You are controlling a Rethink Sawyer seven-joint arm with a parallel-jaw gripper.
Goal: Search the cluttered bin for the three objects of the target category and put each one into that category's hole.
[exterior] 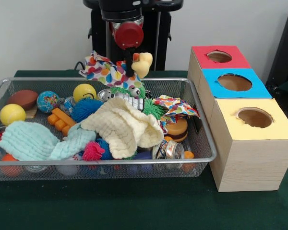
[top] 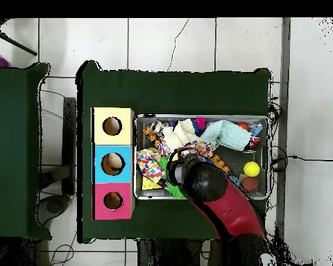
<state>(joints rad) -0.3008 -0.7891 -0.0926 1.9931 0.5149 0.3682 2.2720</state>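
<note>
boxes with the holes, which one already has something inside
The blue-topped box, the middle of the three. In the overhead view its hole shows a pale rounded thing inside, while the holes of the yellow-topped box and red-topped box look dark and empty.

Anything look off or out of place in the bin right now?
One thing: a colourful patterned cloth and a yellow plush toy hang lifted above the wire bin under the gripper, the cloth trailing. Nothing has spilled outside.
</note>
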